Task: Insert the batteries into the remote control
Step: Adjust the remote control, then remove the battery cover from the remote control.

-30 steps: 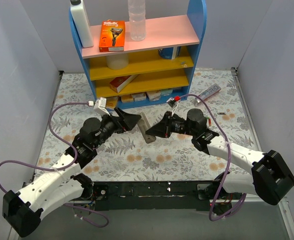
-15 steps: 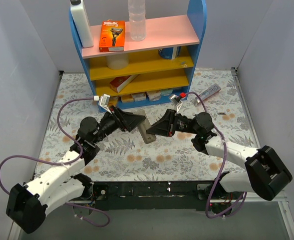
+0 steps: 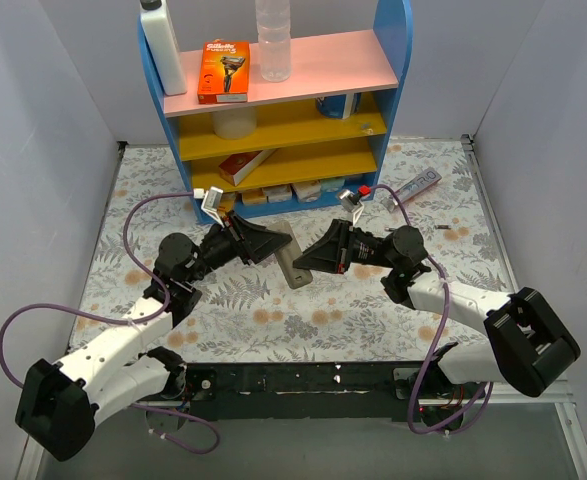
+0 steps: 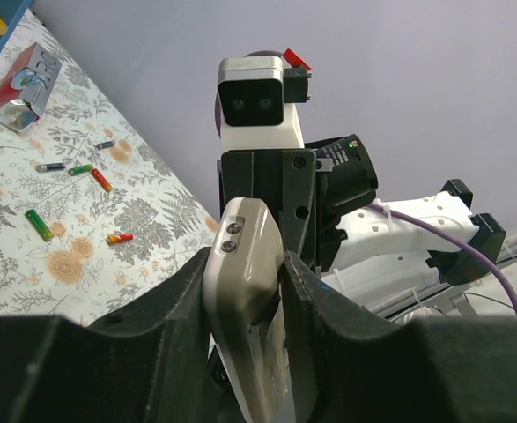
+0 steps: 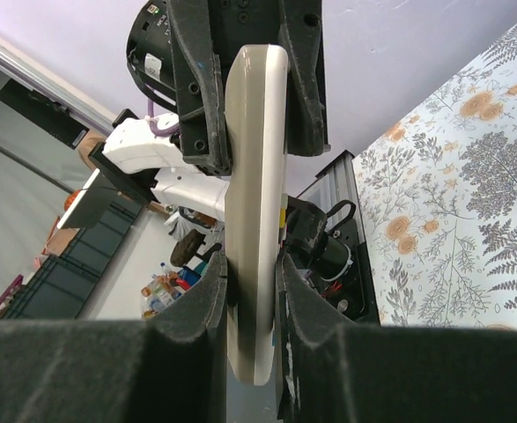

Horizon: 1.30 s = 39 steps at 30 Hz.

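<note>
The remote control [image 3: 291, 258] hangs above the flowered table mat, held between both arms. My left gripper [image 3: 271, 245] is shut on one end of it, and in the left wrist view its grey back with two screws [image 4: 240, 238] sits between the pads of that gripper [image 4: 247, 258]. My right gripper [image 3: 311, 260] is shut on the other end. In the right wrist view the remote [image 5: 256, 132] shows edge-on in that gripper [image 5: 252, 261]. Several batteries lie loose on the mat, among them a green one [image 4: 40, 224] and a red one [image 4: 120, 238].
A blue shelf unit [image 3: 397, 60] with pink and yellow boards stands at the back, carrying bottles and an orange razor box [image 3: 222, 71]. A silver-purple tube [image 3: 418, 185] lies to its right. A silver and red packet [image 4: 20, 88] lies beyond the batteries.
My left gripper has closed its jaws on the free end of the remote. The right gripper has kept its hold, and both arms have shifted only slightly.
</note>
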Tool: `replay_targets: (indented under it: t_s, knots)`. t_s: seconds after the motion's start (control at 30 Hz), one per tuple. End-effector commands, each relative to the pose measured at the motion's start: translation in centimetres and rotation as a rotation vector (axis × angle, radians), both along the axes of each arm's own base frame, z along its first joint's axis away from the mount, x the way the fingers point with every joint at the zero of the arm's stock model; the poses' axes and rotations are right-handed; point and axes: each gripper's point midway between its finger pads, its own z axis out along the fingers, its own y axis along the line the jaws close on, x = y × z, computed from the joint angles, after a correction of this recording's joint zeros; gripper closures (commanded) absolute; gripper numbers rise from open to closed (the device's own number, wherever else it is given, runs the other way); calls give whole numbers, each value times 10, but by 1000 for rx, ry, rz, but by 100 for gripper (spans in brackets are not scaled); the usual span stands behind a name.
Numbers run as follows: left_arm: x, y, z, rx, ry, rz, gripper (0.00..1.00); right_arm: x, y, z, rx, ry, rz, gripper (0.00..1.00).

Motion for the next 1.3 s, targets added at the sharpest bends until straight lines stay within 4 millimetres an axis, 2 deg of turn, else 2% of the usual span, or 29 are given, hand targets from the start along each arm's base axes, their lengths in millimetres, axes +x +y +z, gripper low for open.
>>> replay_targets:
  t_s: [0.0,0.1,0.17,0.23,0.27,0.33,0.37,0.4,0.43,0.47,0.5,0.53,0.57,0.6,0.63,0.67,0.77,0.8,0.83,0.93,1.03,1.27]
  knots:
    - [-2,-2,-3,7,-7,-25,80,-4,-3,16,56,-63,8,99]
    - [-1,-2,-3,9,5,-22,99,-3,-3,15,54,-56,6,99]
    - [3,-1,-7,22,32,0,100,-2,-2,13,45,-63,1,99]
    - [14,4,-11,25,72,69,100,0,-2,11,29,-106,-11,89]
    - [17,7,-19,50,119,94,100,2,-1,6,1,-107,-15,85]
    - [29,13,-20,61,166,174,100,6,-1,7,-20,-212,-48,67]
    - [32,16,-30,95,222,201,100,10,-1,-4,-76,-210,-63,60]
    - [36,19,-26,96,234,225,100,12,-3,5,-82,-265,-90,44]
    - [41,22,-28,103,260,262,100,19,-4,7,-104,-298,-137,37]
    - [41,24,-38,138,304,276,100,27,-6,3,-151,-408,-180,31]
    - [42,26,-38,148,318,289,100,28,-11,-5,-225,-404,-196,20]
    - [44,27,-34,151,328,299,100,41,-15,4,-260,-466,-267,16]
    - [45,31,-42,182,368,322,100,48,-20,4,-299,-559,-308,12]
    - [46,32,-47,199,393,334,100,47,-27,5,-333,-579,-331,6]
    - [47,33,-43,202,401,342,100,59,-34,10,-361,-594,-413,5]
    - [47,36,-50,221,441,359,100,64,-39,10,-387,-598,-453,5]
    - [46,38,-56,239,510,372,100,66,-54,18,-380,-687,-543,4]
    - [46,38,-56,242,523,377,100,63,-57,24,-358,-728,-554,7]
    - [47,39,-60,249,547,384,100,60,-57,28,-342,-795,-546,9]
    - [46,37,-63,258,589,379,100,50,-48,19,-347,-950,-427,12]
    - [45,33,-59,247,609,353,100,40,-40,9,-347,-1033,-317,11]
    - [44,21,-51,222,595,284,100,31,-29,-1,-335,-1158,-241,13]
